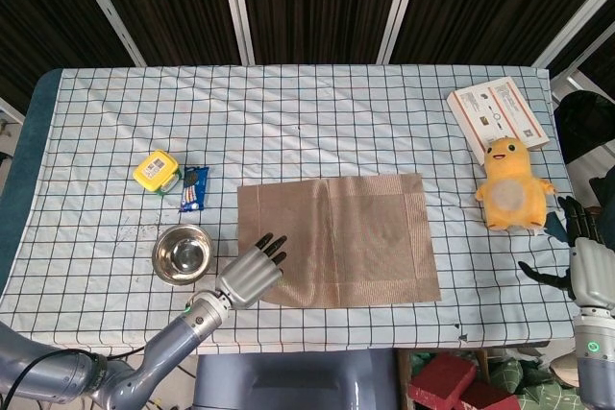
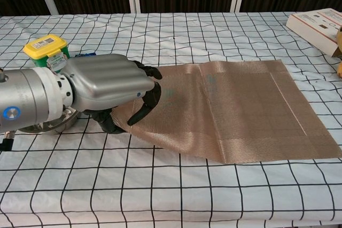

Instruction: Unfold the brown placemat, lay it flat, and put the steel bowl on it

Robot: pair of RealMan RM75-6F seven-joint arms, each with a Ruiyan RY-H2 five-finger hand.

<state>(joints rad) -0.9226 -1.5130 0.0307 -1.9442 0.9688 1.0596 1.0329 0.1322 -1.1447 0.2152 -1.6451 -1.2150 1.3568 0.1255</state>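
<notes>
The brown placemat [image 1: 336, 237] lies unfolded at the middle of the table, roughly square to its edges. Its near-left corner [image 2: 144, 126] is lifted off the cloth, and my left hand [image 1: 252, 274] grips that corner with its fingers curled over the edge, large in the chest view [image 2: 107, 89]. The steel bowl [image 1: 183, 254] stands upright just left of the mat and of my left hand. In the chest view only a sliver of the bowl [image 2: 56, 125] shows behind the wrist. My right hand [image 1: 581, 247] hangs off the table's right edge, fingers apart and holding nothing.
A yellow-lidded tub [image 1: 157, 171] and a blue packet [image 1: 194, 189] lie behind the bowl. A yellow plush toy [image 1: 512, 187] and a white box [image 1: 500, 117] sit at the right side. A checked cloth [image 1: 336, 112] covers the table.
</notes>
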